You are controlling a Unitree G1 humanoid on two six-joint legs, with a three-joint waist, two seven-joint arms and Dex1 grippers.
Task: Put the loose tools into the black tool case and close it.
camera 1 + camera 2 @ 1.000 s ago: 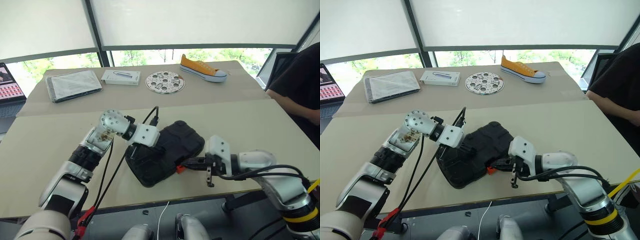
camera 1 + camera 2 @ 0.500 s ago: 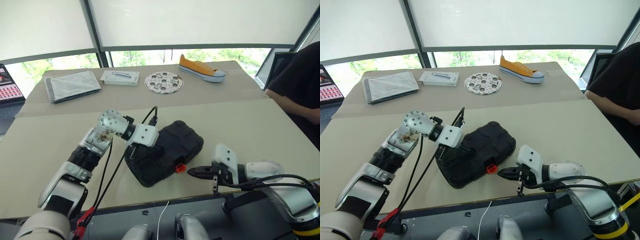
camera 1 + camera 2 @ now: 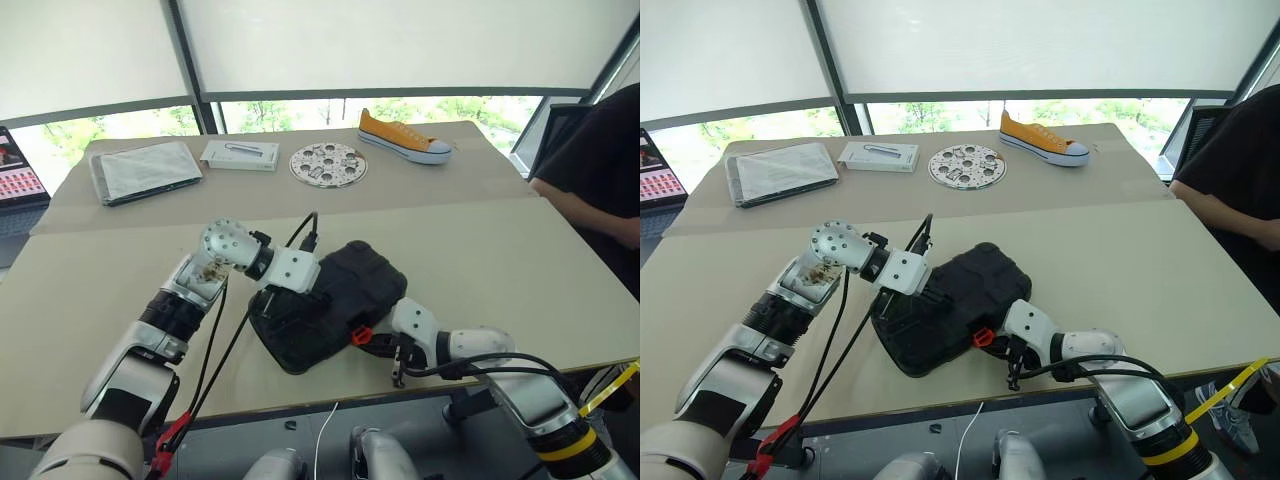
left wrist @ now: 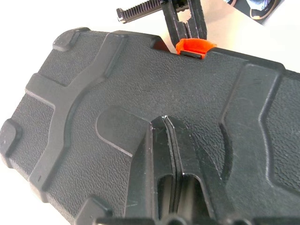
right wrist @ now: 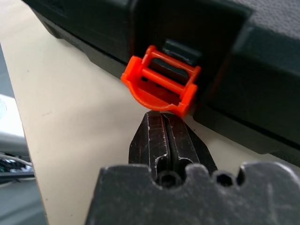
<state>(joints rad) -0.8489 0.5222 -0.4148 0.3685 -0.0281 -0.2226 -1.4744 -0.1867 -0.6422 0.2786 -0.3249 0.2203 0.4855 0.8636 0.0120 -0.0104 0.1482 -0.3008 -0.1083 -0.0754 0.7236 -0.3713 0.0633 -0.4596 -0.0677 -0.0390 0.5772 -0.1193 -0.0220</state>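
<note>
Looking down from the head camera, the black tool case [image 3: 325,305] lies lid-up near the front edge of the table [image 3: 500,250], and the right gripper [image 3: 372,343], pulled clear half a second ago, has swung back in against the orange latch [image 3: 359,334].

At the left wrist, the left gripper [image 4: 166,140], fingers pinched together, presses on the lid, steadying it.

At the right wrist, the 2 fingers, shut and empty, nose up under the latch, which probably still hangs unclipped. Snapping it seems all that remains.
</note>
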